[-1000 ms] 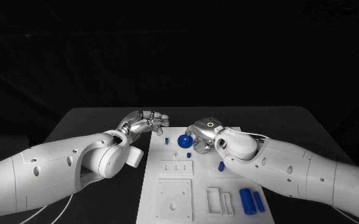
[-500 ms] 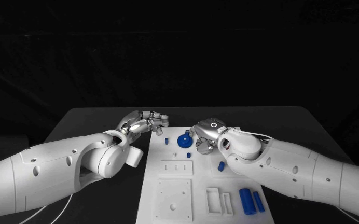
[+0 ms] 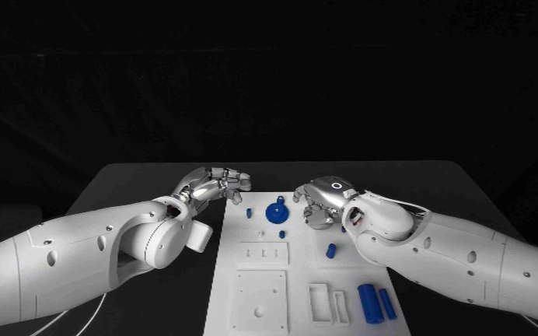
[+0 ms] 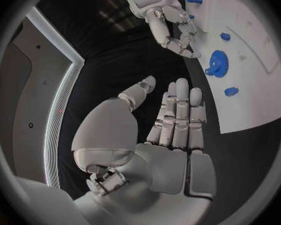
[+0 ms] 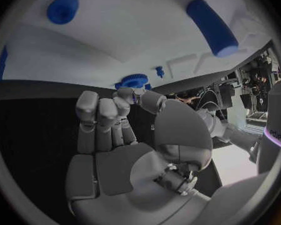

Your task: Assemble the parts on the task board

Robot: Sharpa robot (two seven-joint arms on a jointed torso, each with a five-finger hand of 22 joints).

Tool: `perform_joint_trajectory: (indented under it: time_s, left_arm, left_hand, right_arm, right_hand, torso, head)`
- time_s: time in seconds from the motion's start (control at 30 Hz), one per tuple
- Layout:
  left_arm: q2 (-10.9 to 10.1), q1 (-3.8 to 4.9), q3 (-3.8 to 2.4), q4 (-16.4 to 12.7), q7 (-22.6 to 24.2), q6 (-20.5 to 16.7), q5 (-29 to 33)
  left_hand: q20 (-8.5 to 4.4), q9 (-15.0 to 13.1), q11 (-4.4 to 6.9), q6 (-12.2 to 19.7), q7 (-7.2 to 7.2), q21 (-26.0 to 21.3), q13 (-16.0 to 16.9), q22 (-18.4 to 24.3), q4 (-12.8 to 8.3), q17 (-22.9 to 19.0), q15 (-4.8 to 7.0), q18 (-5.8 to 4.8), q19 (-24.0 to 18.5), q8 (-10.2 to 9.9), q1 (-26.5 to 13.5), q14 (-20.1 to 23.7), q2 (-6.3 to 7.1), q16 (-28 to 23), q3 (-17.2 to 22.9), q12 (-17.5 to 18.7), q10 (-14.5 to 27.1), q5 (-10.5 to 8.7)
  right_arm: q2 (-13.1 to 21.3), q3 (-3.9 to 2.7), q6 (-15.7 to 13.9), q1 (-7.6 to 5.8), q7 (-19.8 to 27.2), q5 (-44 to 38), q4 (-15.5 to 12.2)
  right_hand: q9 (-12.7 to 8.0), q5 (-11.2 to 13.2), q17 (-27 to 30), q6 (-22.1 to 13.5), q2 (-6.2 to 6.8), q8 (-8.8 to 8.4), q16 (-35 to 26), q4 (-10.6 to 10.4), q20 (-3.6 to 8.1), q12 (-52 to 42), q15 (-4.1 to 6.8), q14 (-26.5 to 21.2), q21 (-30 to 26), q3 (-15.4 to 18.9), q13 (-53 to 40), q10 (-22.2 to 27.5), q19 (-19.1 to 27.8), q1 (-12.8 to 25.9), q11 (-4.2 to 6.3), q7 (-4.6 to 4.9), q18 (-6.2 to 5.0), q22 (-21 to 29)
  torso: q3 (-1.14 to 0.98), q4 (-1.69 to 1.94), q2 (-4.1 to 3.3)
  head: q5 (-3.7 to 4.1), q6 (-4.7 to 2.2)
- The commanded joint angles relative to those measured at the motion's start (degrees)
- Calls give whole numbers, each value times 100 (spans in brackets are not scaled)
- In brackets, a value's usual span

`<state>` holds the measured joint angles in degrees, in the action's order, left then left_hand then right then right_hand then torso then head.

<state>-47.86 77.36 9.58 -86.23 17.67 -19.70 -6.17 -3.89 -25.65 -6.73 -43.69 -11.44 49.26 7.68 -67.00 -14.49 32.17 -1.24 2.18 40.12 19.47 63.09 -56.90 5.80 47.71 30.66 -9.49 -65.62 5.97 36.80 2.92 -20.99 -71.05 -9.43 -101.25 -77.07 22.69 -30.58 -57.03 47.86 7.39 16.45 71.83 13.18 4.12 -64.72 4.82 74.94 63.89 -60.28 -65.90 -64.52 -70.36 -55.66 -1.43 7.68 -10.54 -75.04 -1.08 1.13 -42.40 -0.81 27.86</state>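
Nearest, two blue cylindrical parts [image 3: 375,302] by the white task board's [image 3: 260,305] right edge, farther, blue toothed gear [image 3: 277,212] between empty hands, right hand [image 3: 323,198] curled narrow, left hand [image 3: 215,183] open off-board over bare table.

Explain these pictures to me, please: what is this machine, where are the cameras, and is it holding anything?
This is a robot with two white arms, each ending in a silver hand. The wide picture looks down from a camera on its head; the two round ones come from cameras at its wrists, just behind each hand.

On the black table lies a white task board with small blue parts: a blue gear, little pegs, and two blue cylinders near the robot.

The left hand sits beside the board, fingers straight and apart, holding nothing. The right hand is over the board next to the gear, fingers curled. Whether it pinches something, I cannot tell.
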Motion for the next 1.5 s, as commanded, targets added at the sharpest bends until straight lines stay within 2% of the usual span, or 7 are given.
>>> perform_joint_trajectory:
  time_s: [0.03, 0.17, 0.27, 0.5, 0.9, 1.03, 1.5]
  left_arm:
    - [6, 5, -5, 11, 75, 29, 1]
    - [9, 5, -5, 55, 84, 41, 1]
    - [9, 4, -4, 83, 89, 46, 1]
    - [25, 3, -4, 102, 100, 103, 1]
    - [45, 2, -3, 96, 134, 179, 6]
    - [55, 1, -3, 107, 134, 186, 6]
    - [55, 0, -3, 124, 144, 224, 6]
  left_hand:
    - [-47, -10, -34, 38, 9, 39, 9, 10, 27, -6, -5, 75, -49, -29, -38, 30, -4, 23, 12, 34, 1, -3]
    - [-47, -10, -34, 37, 9, 40, 10, 10, 26, -6, -5, 76, -51, -29, -36, 30, -3, 23, 14, 34, 0, -3]
    - [-47, -12, -34, 35, 10, 41, 10, 11, 23, -7, -5, 76, -52, -28, -35, 31, -2, 23, 16, 33, -1, -3]
    - [-45, -19, -30, 19, 16, 44, 15, 15, 22, -12, -6, 74, -63, -19, -38, 37, -8, 22, 21, 25, -16, -6]
    - [-42, -28, -27, 7, 21, 50, 20, 21, 20, -19, -6, 71, -79, -12, -56, 43, -4, 21, 15, 21, -25, -22]
    - [-42, -28, -27, 8, 22, 50, 19, 22, 17, -20, -7, 71, -83, -13, -55, 46, -2, 20, 15, 22, -23, -23]
    - [-40, -30, -31, 16, 20, 52, 18, 28, 12, -27, -10, 68, -97, -18, -63, 56, 1, 15, 14, 28, -13, -25]
  right_arm:
    - [188, -67, -496, -29, 417, 690, -128]
    - [452, -126, -521, -76, 618, 1055, -246]
    - [675, -166, -455, -120, 783, 1435, -316]
    - [1097, -220, -130, -176, 1317, 2448, -200]
    - [1277, -219, 345, -185, 1820, 2939, 521]
    - [1261, -219, 444, -176, 1851, 2940, 706]
    - [1105, -217, 699, -26, 1925, 3018, 1043]
  right_hand:
    - [7, 241, -6, 24, 125, 18, -32, -76, 35, -17, -1, 21, 10, 22, 13, 6, -55, -47, -5, 34, -446, -22]
    - [18, 706, -9, 19, 376, 26, -45, -206, 66, -25, -21, 33, -5, 221, 19, 5, -93, -178, -29, 60, -446, 2]
    - [36, 1579, -19, 12, 627, 40, -41, -267, 94, -42, -51, 42, 6, 643, 15, 7, -134, -214, -65, 90, -446, 8]
    - [76, 2270, -49, 37, 759, 79, -59, -290, 104, -58, -58, 6, -29, 1494, 14, 74, -44, -444, -69, 100, -446, -1]
    - [102, 2153, -90, 18, 648, 80, -104, -25, 61, -67, -61, -79, -63, 2654, 15, 206, 158, -519, -71, 102, -446, -51]
    - [100, 2115, -92, 4, 602, 69, -118, 111, 61, -66, -62, -95, -75, 2713, 17, 237, 195, -712, -73, 103, -446, -55]
    - [91, 2085, -93, -16, 575, 47, -146, 231, 13, -67, -74, -119, -90, 2829, 23, 280, 248, -851, -84, 113, -446, -62]
  torso:
    - [-2, -5, 5]
    - [-11, -19, 13]
    - [-23, -35, 23]
    - [-40, -74, 47]
    - [-84, -141, 78]
    - [-88, -122, 65]
    - [-80, -110, 69]
  head:
    - [17, -29]
    - [26, -53]
    - [25, -56]
    - [76, -75]
    - [197, -85]
    - [269, -73]
    - [286, -12]
